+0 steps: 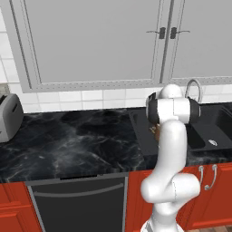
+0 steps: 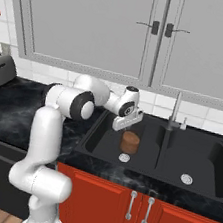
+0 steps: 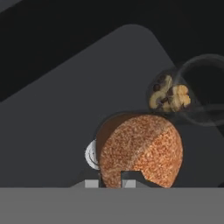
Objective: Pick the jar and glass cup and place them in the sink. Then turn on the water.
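At the far left a grey toaster [image 1: 9, 118] stood on the black marbled counter [image 1: 77, 145], close to the white tiled wall, with a dark dishwasher front [image 1: 79, 204] set under the counter among red cabinet doors. Grey wall cabinets hung across the top. Further right the white arm reached over the counter edge into the sink [image 2: 148, 182], a black two-basin unit sunk into the worktop. In the right base view the gripper [image 2: 127, 128] pointed down over the left basin, directly above the jar [image 2: 129, 142], its fingers meeting the jar's top. In the hand view the two finger tips [image 3: 92, 183] stood close together at the bottom, over the near edge of the jar's speckled cork-coloured top, so the jaws were narrow and not clamped on the jar. The jar was inside the left basin, just beyond that basin's round drain [image 2: 123, 158]. The hand view showed a sliver of the drain peeking out at the jar's left side. I could not tell whether the jar's base touched the basin floor. From the left base view only a brown scrap of the jar showed beside the arm. Up and to the right of the jar in the hand view lay a translucent round shape [image 3: 203, 94] with pale and dark lumps at its left edge; it was too faint to identify. To the right, the chrome tap [image 2: 174, 110] rose behind the divider between the basins, and the right basin showed its own drain [image 2: 186, 179].
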Robot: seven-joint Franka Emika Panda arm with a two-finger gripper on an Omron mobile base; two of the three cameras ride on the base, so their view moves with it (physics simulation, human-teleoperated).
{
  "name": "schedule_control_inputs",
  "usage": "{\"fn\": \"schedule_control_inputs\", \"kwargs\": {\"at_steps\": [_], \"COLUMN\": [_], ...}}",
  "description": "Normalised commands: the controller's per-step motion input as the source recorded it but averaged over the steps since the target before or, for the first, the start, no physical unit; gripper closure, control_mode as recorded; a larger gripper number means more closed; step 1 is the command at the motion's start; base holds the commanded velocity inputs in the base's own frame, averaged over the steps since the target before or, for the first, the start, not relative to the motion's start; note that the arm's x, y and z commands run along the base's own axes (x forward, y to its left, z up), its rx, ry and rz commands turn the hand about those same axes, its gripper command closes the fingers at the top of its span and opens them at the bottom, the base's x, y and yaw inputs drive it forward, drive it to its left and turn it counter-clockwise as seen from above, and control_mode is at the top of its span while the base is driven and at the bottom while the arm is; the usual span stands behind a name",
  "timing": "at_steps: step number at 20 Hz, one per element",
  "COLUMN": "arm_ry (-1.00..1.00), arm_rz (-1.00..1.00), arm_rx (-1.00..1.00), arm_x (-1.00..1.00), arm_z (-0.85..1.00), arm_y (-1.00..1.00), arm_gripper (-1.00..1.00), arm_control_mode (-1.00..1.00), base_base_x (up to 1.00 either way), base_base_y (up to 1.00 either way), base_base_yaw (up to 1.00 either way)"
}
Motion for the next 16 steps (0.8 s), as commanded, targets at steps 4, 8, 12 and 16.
{"fn": "schedule_control_inputs", "kwargs": {"at_steps": [4,8,12,16], "arm_ry": [0.01,0.0,0.0,-0.02], "arm_rz": [0.0,0.0,0.0,0.0], "arm_rx": [0.0,0.0,0.0,0.02], "arm_x": [0.6,0.24,0.11,-0.11], "arm_z": [-0.71,-0.32,-0.32,-0.11], "arm_y": [-0.16,-0.1,-0.03,-0.11], "arm_gripper": [1.0,1.0,1.0,-1.0], "arm_control_mode": [-1.0,-1.0,-1.0,-1.0], "base_base_x": [0.0,0.0,0.0,0.0], "base_base_y": [0.0,0.0,0.0,0.0], "base_base_yaw": [0.0,0.0,0.0,0.0]}}
